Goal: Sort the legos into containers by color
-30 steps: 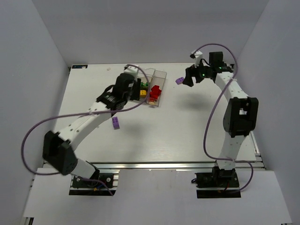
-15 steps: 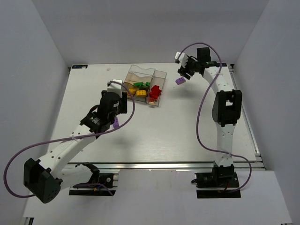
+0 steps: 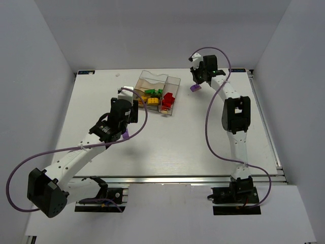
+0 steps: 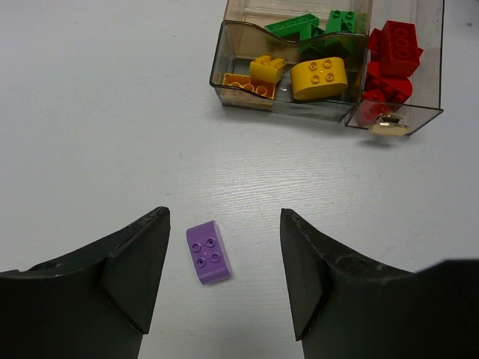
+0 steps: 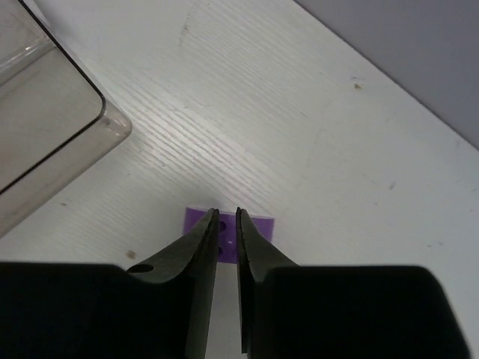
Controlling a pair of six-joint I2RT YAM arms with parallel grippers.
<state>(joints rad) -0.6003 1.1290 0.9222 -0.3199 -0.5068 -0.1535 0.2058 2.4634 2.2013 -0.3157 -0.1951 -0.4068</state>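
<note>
A light purple lego (image 4: 208, 254) lies flat on the table between the wide-apart fingers of my left gripper (image 4: 224, 217), touching neither; it also shows as the lego (image 3: 125, 134) from above. A second purple lego (image 5: 254, 228) lies right of the box (image 3: 152, 78). My right gripper (image 5: 227, 213) hangs over it with its jaws drawn to a thin slit. They do not pinch it. The clear box (image 4: 284, 108) holds green legos (image 4: 299, 26) and orange-yellow legos (image 4: 319, 78) in one compartment and red legos (image 4: 393, 56) in another.
One corner of the box (image 5: 52, 127) sits just left of the right gripper. Grey walls enclose the table on three sides. A purple cable (image 3: 139, 104) loops off the left arm near the box.
The left arm drew back from the box and settled over the near purple lego. The right gripper swung left over the far purple lego, and its jaws went from wide open to almost together.
</note>
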